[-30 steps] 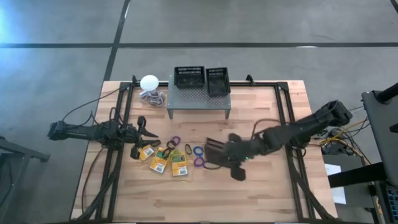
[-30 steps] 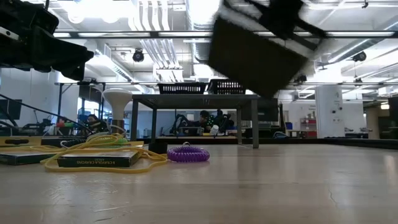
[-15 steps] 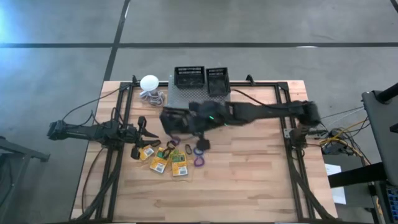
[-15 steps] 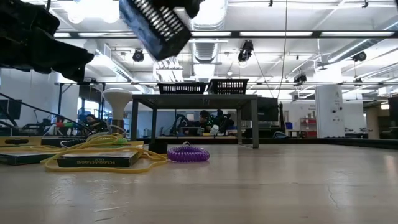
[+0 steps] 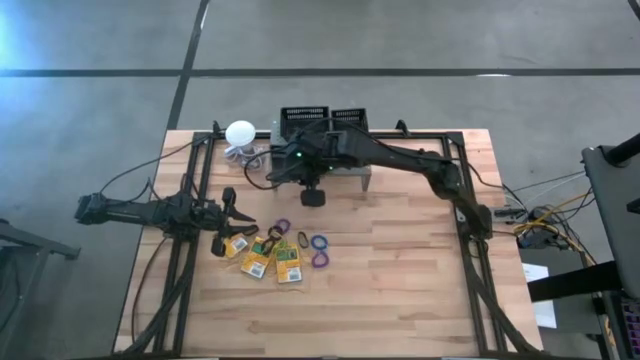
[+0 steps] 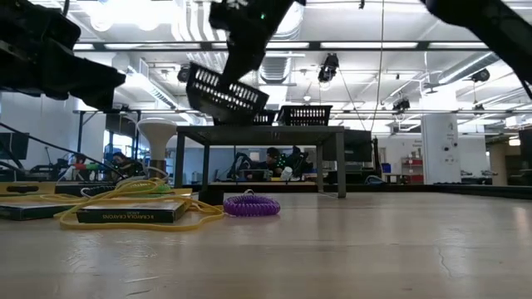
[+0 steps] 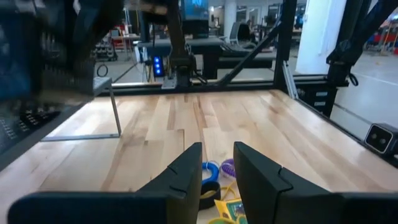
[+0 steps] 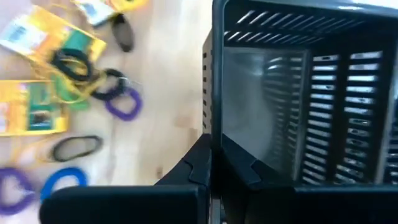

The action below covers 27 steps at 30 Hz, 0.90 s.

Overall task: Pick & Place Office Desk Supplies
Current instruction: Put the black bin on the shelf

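My right gripper [image 8: 216,163] is shut on a black mesh tray [image 6: 224,91] and carries it in the air at the left end of the grey stand [image 5: 345,178]. In the high view the tray [image 5: 262,172] shows dark beside the outstretched right arm. Two more mesh trays [image 5: 305,118] [image 5: 350,120] stand on the stand's top. Yellow-and-green boxes [image 5: 272,256], purple [image 5: 320,260] and blue [image 5: 318,242] rings and tan bands lie flat on the table. My left gripper [image 7: 217,171] is open and waits well above the table's left side, close to the boxes. My right gripper pinches one upright wall of the tray [image 8: 211,127], with one finger [image 8: 239,163] inside the tray and the other outside. The arm comes down at it slanting from above [image 6: 249,37]. The tray is lifted clear and hangs tilted below the fingers.
A white ball [image 5: 240,132] with a coiled cord lies left of the stand at the far edge. Black frame rails [image 5: 190,190] run along both table sides. A purple coil ring [image 6: 249,204] and a box [image 6: 133,213] lie nearest the low camera. Bare wood spreads to the right [image 5: 400,270].
My right gripper has swept with the tray from right of the rings toward the table's left and far edge, over the supplies, to the stand's left end. The tray has stayed lifted clear and has turned and tipped on the way.
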### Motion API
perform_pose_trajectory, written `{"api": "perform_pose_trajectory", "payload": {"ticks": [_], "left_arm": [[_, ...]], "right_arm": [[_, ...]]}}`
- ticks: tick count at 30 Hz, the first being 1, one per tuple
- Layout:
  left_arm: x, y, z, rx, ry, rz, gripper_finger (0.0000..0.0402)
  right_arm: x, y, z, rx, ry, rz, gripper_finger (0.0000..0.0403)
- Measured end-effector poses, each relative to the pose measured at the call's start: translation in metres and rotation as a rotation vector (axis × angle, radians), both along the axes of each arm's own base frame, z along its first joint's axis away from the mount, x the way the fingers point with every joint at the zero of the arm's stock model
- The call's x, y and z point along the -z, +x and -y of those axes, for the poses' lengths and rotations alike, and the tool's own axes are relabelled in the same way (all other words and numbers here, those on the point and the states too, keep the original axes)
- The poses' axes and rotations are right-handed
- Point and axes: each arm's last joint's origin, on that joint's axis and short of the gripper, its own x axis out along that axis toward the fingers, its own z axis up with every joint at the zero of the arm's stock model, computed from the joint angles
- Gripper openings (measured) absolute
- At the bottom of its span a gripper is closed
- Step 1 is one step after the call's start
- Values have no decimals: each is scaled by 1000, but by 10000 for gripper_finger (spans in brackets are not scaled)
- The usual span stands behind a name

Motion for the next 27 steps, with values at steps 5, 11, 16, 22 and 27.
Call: {"api": "perform_pose_trajectory", "payload": {"ticks": [5, 11, 16, 22, 27], "left_arm": [[1, 0, 0, 0, 1, -9, 95], [1, 1, 0, 0, 2, -13, 95], [1, 1, 0, 0, 2, -13, 95], [1, 1, 0, 0, 1, -13, 95], [1, 1, 0, 0, 2, -13, 95]], "right_arm": [[7, 2, 7, 47, -49, -46, 13], [9, 1, 8, 71, -65, -65, 13], [8, 0, 11, 106, -78, -65, 13], [8, 0, 15, 131, -93, -62, 13], [8, 0, 14, 127, -95, -61, 28]]}}
